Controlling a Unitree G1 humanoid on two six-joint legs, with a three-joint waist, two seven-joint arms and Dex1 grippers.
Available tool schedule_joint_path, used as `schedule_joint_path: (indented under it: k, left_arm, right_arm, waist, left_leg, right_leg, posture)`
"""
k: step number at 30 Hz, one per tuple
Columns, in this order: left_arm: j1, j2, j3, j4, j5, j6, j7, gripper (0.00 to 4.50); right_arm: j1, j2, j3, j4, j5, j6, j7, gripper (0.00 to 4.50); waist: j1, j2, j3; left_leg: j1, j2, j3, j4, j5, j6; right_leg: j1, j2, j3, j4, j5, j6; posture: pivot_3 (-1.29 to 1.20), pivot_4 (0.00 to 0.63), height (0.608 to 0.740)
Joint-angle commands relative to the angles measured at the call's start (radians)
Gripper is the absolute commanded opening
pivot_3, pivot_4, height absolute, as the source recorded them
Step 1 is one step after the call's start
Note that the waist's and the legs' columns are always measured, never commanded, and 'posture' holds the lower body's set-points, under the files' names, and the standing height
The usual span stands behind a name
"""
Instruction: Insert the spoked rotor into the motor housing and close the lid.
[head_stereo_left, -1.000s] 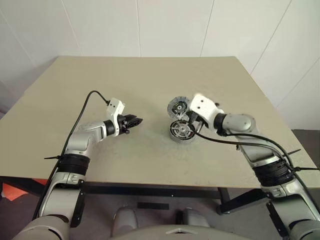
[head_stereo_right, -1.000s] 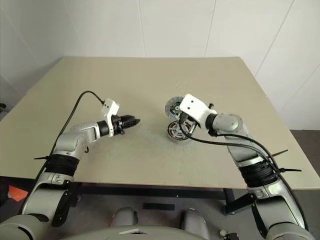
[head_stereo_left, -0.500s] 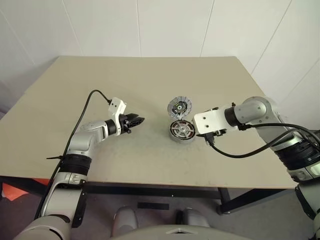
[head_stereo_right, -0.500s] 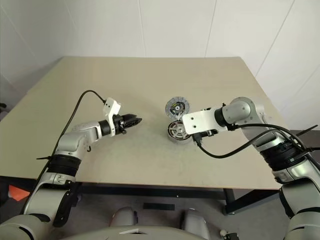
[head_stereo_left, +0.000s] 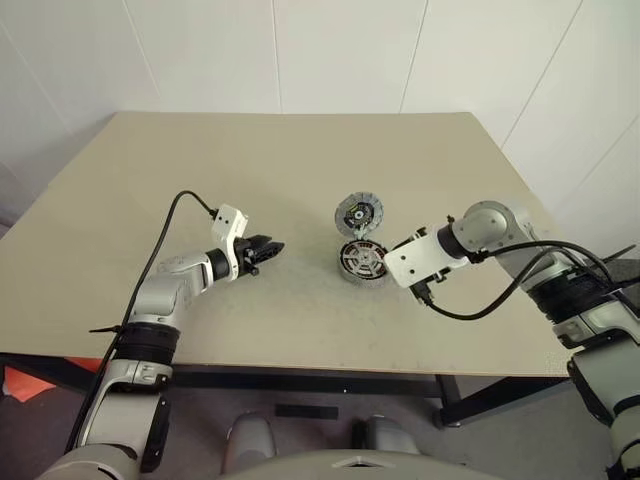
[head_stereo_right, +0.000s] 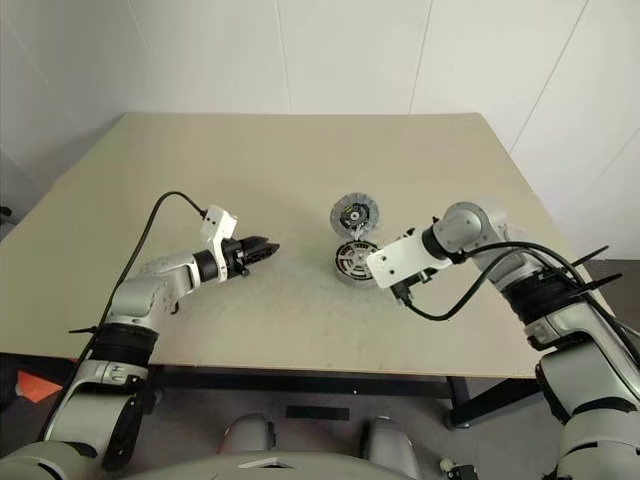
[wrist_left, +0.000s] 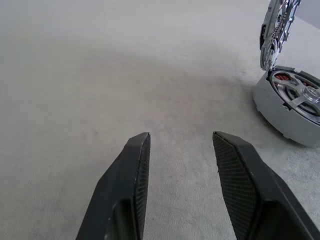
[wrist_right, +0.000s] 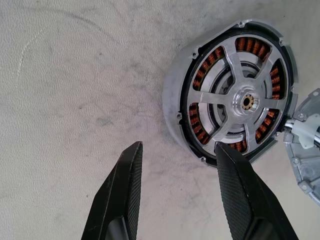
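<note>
White panelled walls stand behind the beige rectangular surface (head_stereo_left: 300, 170). Near its middle sits the motor housing (wrist_right: 227, 92), a round grey shallow cup with copper-coloured windings, and the spoked rotor (wrist_right: 245, 100), a silver metal wheel with thin spokes and a hub, lies seated inside it. The lid (head_stereo_left: 358, 213), a flat round grey disc with green and black marks, stands tilted up at the housing's far edge, open. The right tool (wrist_right: 177, 150) points steeply down beside the housing, its two black fingers (wrist_right: 125, 165) apart and holding nothing; one fingertip sits at the housing's rim, though contact cannot be told. The left tool (wrist_left: 180, 140) hovers low over bare surface, well apart from the housing, fingers apart and empty
</note>
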Motion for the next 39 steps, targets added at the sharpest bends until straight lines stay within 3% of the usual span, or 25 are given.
schedule_joint_path:
  k: [1,13,16,20,26,30,39]
  left_arm:
    - [0.001,0.005,0.025,-0.05,-0.02,0.002,0.007,2.12]
    - [0.011,0.009,0.036,-0.061,-0.026,0.008,0.024,2.12]
    - [0.011,0.008,0.037,-0.059,-0.026,0.006,0.027,2.12]
    - [0.01,0.007,0.038,-0.06,-0.026,0.007,0.029,2.12]
    - [0.011,0.008,0.038,-0.064,-0.027,0.009,0.032,2.12]
    - [0.012,0.005,0.039,-0.064,-0.029,0.009,0.037,2.12]
    - [0.027,-0.02,0.042,-0.065,-0.033,-0.001,0.057,2.12]
  right_arm:
    - [-0.034,0.016,0.005,0.036,-0.03,-0.041,-0.017,2.58]
    - [-0.024,0.029,0.015,0.024,-0.048,-0.092,0.012,2.58]
    - [-0.015,0.031,0.016,0.005,-0.041,-0.092,0.027,1.92]
    - [-0.025,0.052,0.023,0.041,-0.068,-0.096,-0.005,0.64]
    - [-0.044,0.076,0.017,0.09,-0.098,-0.101,-0.052,0.64]
    - [-0.052,0.071,0.011,0.103,-0.095,-0.11,-0.056,0.01]
    - [-0.059,0.047,-0.011,0.085,-0.059,-0.113,-0.028,0.01]
  waist:
    - [0.0,0.0,0.0]
    - [0.0,0.0,0.0]
    - [0.0,0.0,0.0]
    - [0.0,-0.001,0.0]
    - [-0.016,-0.003,-0.001]
    - [-0.024,-0.003,-0.001]
    - [-0.024,-0.003,-0.001]
  left_leg:
    - [0.0,0.0,0.0,0.0,0.0,0.0]
    - [0.0,0.0,0.0,0.001,0.0,0.001]
    - [0.0,0.0,0.0,0.001,-0.001,0.001]
    - [0.0,0.0,0.0,0.001,-0.001,0.001]
    - [0.002,0.0,0.0,0.002,0.0,0.001]
    - [0.003,0.0,0.0,0.004,0.0,0.001]
    - [0.001,0.001,0.001,0.007,0.0,0.002]
  right_leg:
    - [0.0,0.0,0.0,0.0,0.0,0.0]
    - [0.0,0.0,0.0,0.0,0.0,0.0]
    - [0.0,0.0,0.0,0.0,0.0,0.0]
    - [0.0,0.0,0.0,0.0,0.0,0.0]
    - [0.001,0.0,0.0,0.002,0.001,-0.001]
    - [0.001,0.0,0.001,0.004,0.001,-0.002]
    - [0.001,0.0,0.0,0.005,0.001,-0.002]
  posture:
    - [0.0,0.0,0.74]
    - [0.0,0.0,0.74]
    - [0.0,0.0,0.74]
    - [0.0,0.0,0.74]
    - [0.0,0.0,0.74]
    - [0.0,0.0,0.74]
    - [0.0,0.0,0.74]
